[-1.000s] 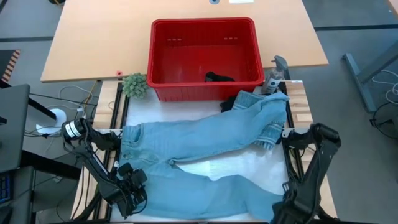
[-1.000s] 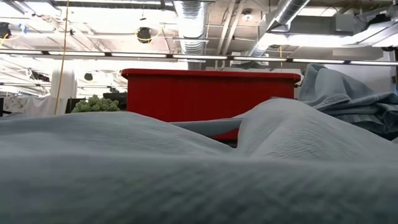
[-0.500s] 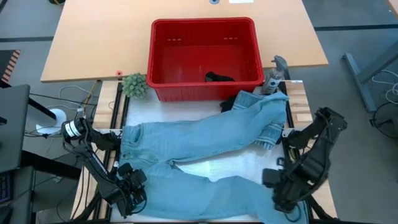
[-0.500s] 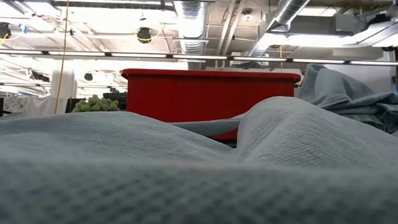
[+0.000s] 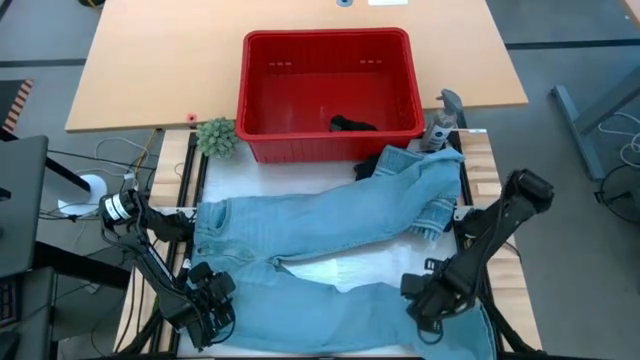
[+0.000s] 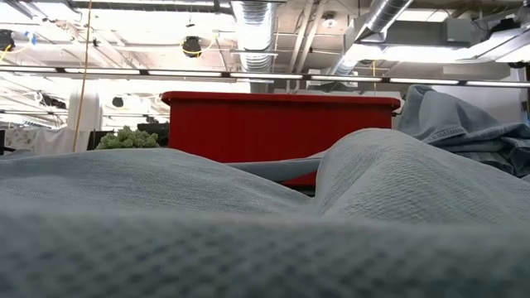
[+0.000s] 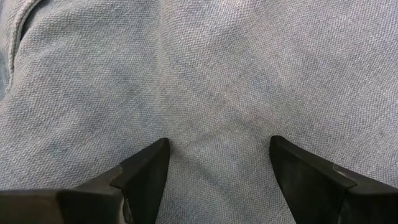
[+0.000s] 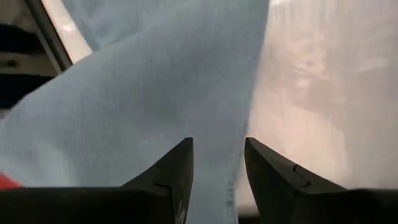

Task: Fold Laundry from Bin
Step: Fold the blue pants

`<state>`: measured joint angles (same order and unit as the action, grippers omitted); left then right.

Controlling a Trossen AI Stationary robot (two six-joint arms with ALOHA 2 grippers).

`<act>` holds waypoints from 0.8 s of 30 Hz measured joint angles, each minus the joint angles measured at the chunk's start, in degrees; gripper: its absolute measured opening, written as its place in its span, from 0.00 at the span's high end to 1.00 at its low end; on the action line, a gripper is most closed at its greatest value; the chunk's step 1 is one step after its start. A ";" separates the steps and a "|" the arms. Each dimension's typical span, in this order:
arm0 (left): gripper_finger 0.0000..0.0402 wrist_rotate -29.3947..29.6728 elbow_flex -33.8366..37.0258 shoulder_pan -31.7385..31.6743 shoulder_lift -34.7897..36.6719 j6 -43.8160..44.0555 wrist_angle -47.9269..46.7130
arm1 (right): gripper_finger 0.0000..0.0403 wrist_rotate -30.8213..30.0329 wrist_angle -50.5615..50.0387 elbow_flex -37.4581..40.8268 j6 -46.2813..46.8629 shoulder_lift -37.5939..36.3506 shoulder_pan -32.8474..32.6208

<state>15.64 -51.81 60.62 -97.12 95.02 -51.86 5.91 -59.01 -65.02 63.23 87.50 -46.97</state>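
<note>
1. Table (image 5: 130, 70): pale wood top behind, white work mat in front; only the near leg of the jeans has shifted over the last sec
2. Jeans (image 5: 330, 235): light blue denim, spread flat across the mat, waistband twd the left arm, one leg bunched up near the bin's front right corner. Near leg has shifted a bit, but no fold started yet
3. Bin (image 5: 328, 85): red tub behind the jeans, same spot, nearly emptied
4. Right arm: the biggest change. It has swung in from the table's right edge and now sits over the near leg of the jeans, right gripper (image 5: 425, 305) low over the denim by the leg's edge
5. Right gripper fingers (image 8: 177, 171) stand parted a little, nothing between them, cloth just beyond – released, not grasping. Reads as lining up for a pinch on the leg edge, i.e. first fold abt to begin
6. Left gripper (image 5: 210, 305): hasn't moved, parked on the waistband end w/ jaws wide apart, fingers (image 7: 146, 174) against the denim, holding nothing
7. Dark garment (image 5: 352, 125): small black piece left in the bin, untouched, so more laundry waits after the jeans
8. Plant (image 5: 217, 137): small green one by the bin's front left corner, not involved
</note>
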 joint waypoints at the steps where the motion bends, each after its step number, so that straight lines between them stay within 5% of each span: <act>1: 0.33 -0.04 0.00 -0.02 0.02 0.00 0.02 | 0.58 -0.01 2.55 3.09 1.45 -1.92 -0.54; 9: 0.33 -0.20 -0.02 -0.04 0.02 0.87 0.11 | 0.58 1.49 23.99 20.98 15.07 -14.66 -4.80; 24: 0.33 -2.83 -0.11 -0.88 0.09 3.84 0.13 | 0.58 4.55 27.08 26.19 12.36 -6.87 -7.45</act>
<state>12.81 -51.92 59.74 -97.03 98.86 -51.72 10.46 -31.93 -38.83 75.59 80.63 -54.42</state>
